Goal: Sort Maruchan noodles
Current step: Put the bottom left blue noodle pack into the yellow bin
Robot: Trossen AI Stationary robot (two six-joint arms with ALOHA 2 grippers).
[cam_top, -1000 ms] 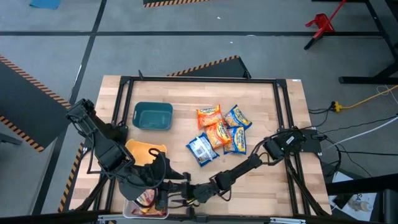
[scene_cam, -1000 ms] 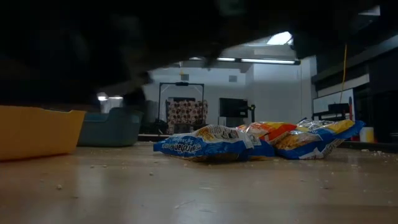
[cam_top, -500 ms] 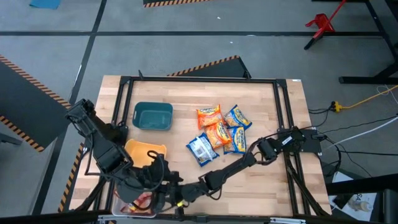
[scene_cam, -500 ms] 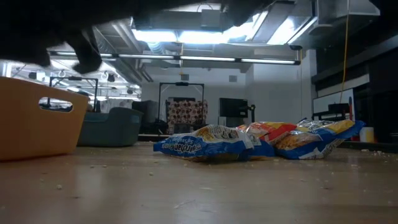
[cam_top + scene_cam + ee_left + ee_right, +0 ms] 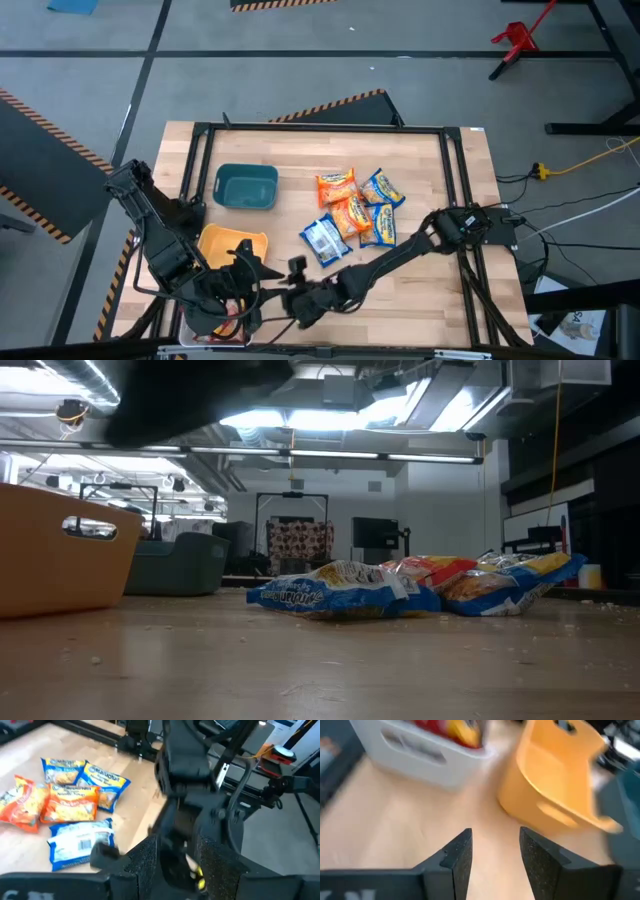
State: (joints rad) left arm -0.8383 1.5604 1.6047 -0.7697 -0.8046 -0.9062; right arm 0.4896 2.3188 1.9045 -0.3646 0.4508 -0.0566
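Several Maruchan noodle packets (image 5: 350, 213), orange and blue, lie in a loose cluster on the wooden table; they also show in the left wrist view (image 5: 70, 805) and the low view (image 5: 340, 590). A red packet (image 5: 445, 727) lies in a white tray (image 5: 420, 750) at the near left. My left gripper (image 5: 255, 285) is partly closed, most likely on something, over the near-left table, beside the white tray. My right gripper (image 5: 288, 302) is open and empty just right of it, low over bare wood, facing the white tray and a yellow tray (image 5: 560, 775).
A teal tray (image 5: 245, 187) stands at the far left and the yellow tray (image 5: 232, 243) in front of it. The white tray (image 5: 215, 335) at the near edge is mostly under my left arm. My right arm (image 5: 185, 785) stands close in front of my left gripper. Bare wood lies at the near right.
My right arm has risen a little and drawn back from the table's near edge, keeping its gripper close to the trays. My left arm has barely moved. The dark arm that filled the top of the low view has mostly cleared, uncovering more of the yellow tray.
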